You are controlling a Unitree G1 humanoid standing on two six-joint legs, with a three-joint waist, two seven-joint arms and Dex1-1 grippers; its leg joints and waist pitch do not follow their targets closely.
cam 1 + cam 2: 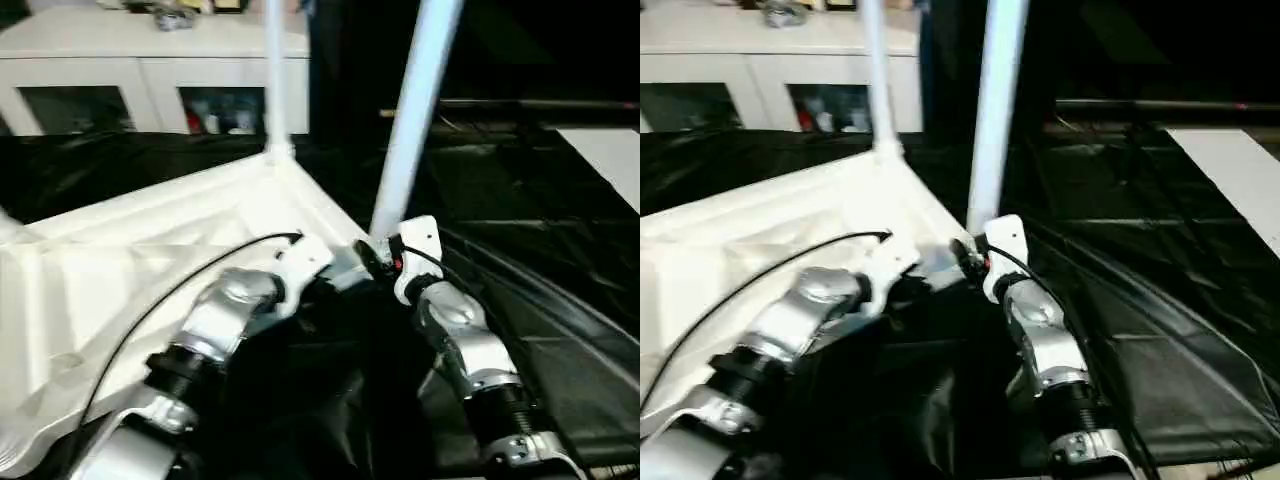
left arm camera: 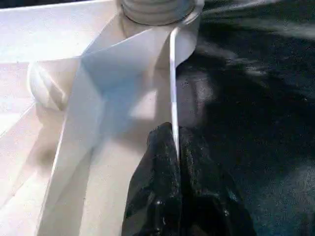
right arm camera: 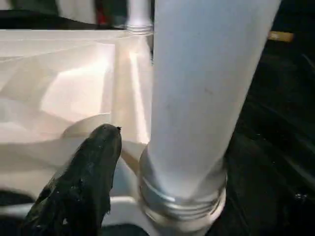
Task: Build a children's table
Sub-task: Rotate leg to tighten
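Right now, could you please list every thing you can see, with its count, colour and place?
tabletop: one, white, upside down on the black sheet, ribbed underside up
legs: two, white, standing in corner sockets; near leg by the right pincer, far leg at the corner behind
sheet: one, black, under everything
cabinet: one, white, glass doors, at the back
left pincer: black, shut on the tabletop's thin rim
right pincer: black, beside the near leg's base
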